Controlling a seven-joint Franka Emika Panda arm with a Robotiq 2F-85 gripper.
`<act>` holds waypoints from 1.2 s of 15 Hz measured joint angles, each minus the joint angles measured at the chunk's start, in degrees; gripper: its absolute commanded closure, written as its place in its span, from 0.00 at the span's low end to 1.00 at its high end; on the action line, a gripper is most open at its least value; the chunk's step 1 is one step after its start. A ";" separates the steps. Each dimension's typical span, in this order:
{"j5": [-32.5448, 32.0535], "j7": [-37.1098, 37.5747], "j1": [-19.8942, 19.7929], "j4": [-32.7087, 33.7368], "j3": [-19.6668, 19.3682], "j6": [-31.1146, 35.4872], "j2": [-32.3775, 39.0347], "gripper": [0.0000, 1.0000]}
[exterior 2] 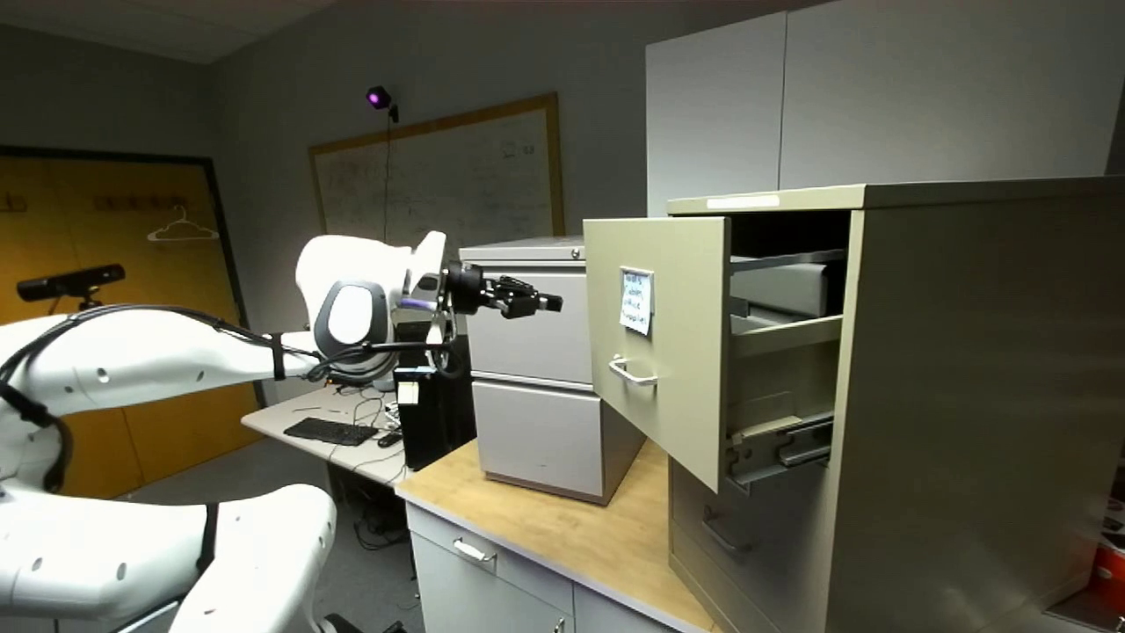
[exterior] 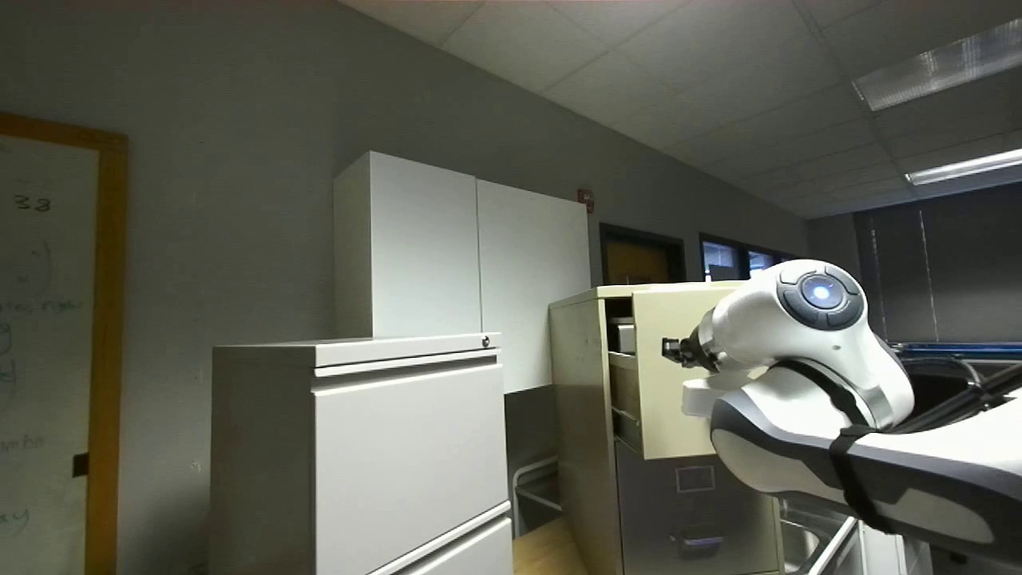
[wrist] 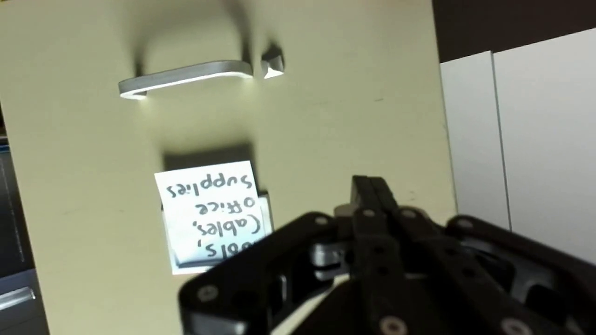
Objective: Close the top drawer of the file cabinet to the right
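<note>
The top drawer (exterior 2: 687,334) of the beige file cabinet (exterior 2: 958,396) is pulled well out, with grey contents inside. It also stands open in an exterior view (exterior: 664,391), on the cabinet (exterior: 579,399). Its front has a silver handle (wrist: 186,77) and a handwritten white paper (wrist: 212,209), both upside down in the wrist view. My gripper (exterior 2: 552,303) is shut and empty, its fingertips together, in front of the drawer face and apart from it. In the wrist view the gripper (wrist: 372,181) points at the drawer face, beside the paper. The gripper (exterior: 672,350) overlaps the drawer front in an exterior view.
A light-grey cabinet (exterior 2: 532,325) stands on the wooden counter (exterior 2: 545,519) beside the beige one; it also shows in an exterior view (exterior: 407,463). A white cupboard (exterior: 423,247) hangs behind. Lower drawers (exterior 2: 729,536) are shut. A desk (exterior 2: 308,413) with a keyboard stands further back.
</note>
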 measured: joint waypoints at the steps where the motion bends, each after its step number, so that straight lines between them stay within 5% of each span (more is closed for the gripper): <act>1: 0.10 0.00 -0.71 -0.02 0.47 0.88 0.56 1.00; 7: 0.77 0.00 -4.50 0.93 5.54 8.14 7.15 1.00; 18: 2.49 -0.08 -18.85 7.52 16.37 11.18 12.81 1.00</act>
